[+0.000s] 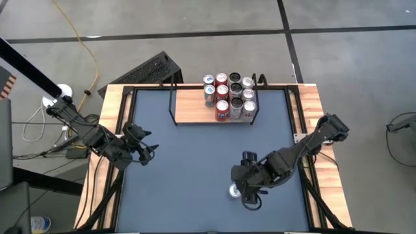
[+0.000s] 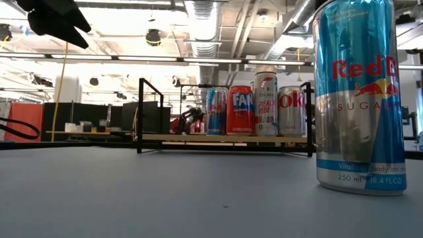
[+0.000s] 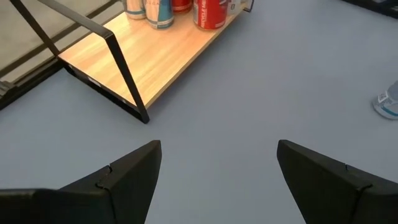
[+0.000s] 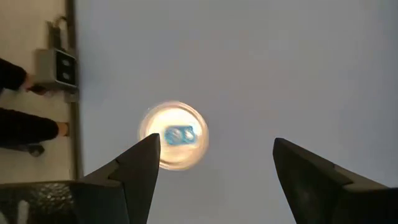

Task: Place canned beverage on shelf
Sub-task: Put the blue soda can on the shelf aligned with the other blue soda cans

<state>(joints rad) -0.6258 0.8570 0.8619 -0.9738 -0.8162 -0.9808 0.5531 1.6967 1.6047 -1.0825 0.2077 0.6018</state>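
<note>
**Can on worktop, not yet grasped**

Right hand point(image 1: 245, 193) hangs open above the upright blue-and-silver can point(image 1: 233, 190), fingers spread and off it. The can stands alone on the worktop point(image 1: 188, 169), well apart from the shelf point(image 1: 195, 104), so grasp, carry and placing all seem left. Left hand point(image 1: 148, 151) waits open at the worktop's left side. Count: one loose can; about ten on the shelf's right end.

Blue-and-silver can point(image 2: 357, 99) — red lettering
</note>
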